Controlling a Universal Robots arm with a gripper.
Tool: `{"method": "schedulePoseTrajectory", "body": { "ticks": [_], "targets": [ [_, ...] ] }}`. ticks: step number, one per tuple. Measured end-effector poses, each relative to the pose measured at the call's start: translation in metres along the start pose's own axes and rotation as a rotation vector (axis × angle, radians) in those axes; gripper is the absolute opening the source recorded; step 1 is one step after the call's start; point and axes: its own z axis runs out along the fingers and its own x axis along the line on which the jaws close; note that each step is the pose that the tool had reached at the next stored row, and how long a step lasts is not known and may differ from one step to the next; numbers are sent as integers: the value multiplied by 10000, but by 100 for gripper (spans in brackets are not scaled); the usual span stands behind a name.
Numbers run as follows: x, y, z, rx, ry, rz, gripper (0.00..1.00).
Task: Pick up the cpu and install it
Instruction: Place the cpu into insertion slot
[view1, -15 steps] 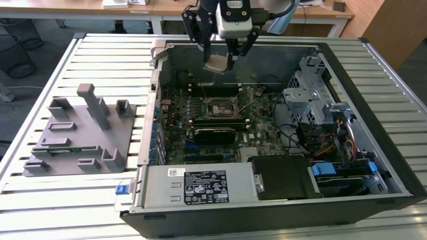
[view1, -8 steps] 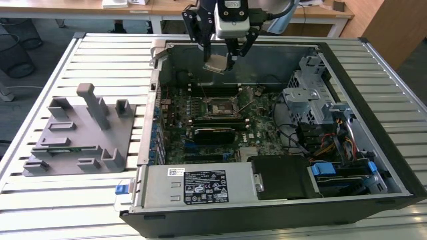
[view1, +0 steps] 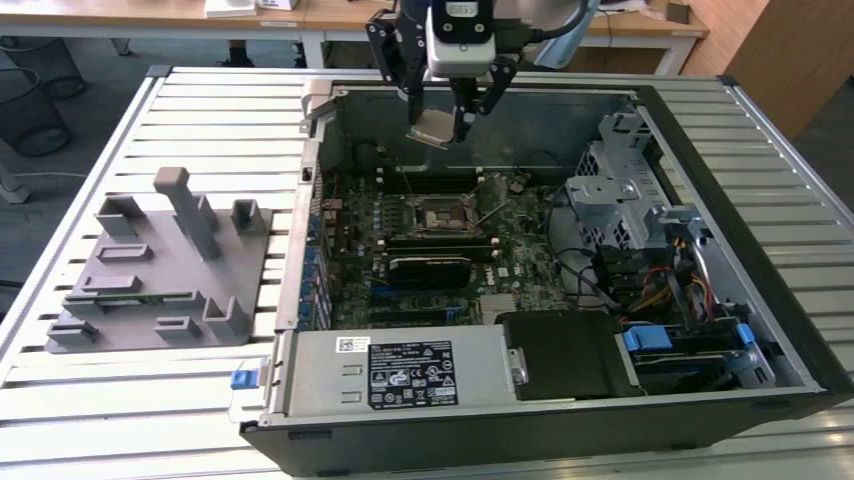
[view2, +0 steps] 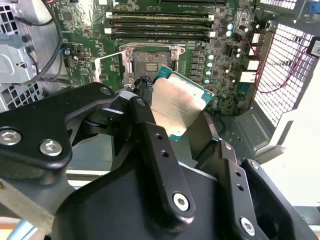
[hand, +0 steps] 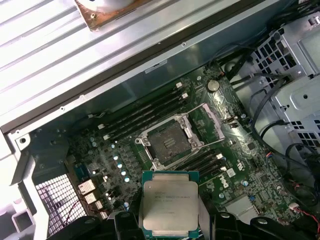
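Plainly, the carrying step is in hand: the chip (view1: 434, 134) is off the bench (view1: 200, 110) and up in the air, not yet seated. The claw (view1: 441, 122) pinches it by two opposite edges, the fingers (view2: 150, 130) closed only as far as the chip's width allows, with the silver lid showing between them in both wrist views. In the exterior view it hangs tilted over the open computer case (view1: 694, 140), close to the case's far wall and well above the board. The empty socket (hand: 167, 142) lies open with its metal frame clear, apart from the chip and a little toward the case's middle. By my judgement, seating it calls for levelling the chip, squaring its edges to the socket, and a slow, straight descent. The grey fixture plate (view1: 154, 270) sits near the bench's edge on the exterior view's left.
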Motion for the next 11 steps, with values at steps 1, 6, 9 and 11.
{"method": "schedulePoseTrajectory", "body": {
  "ticks": [1, 6, 9, 11],
  "targets": [
    [0, 0, 0, -1, -4, 44, 53],
    [0, 0, 2, -6, -23, 304, 53],
    [0, 0, 4, -9, -35, 464, 53],
    [0, -1, 11, -18, -69, 913, 53]
  ]
}}
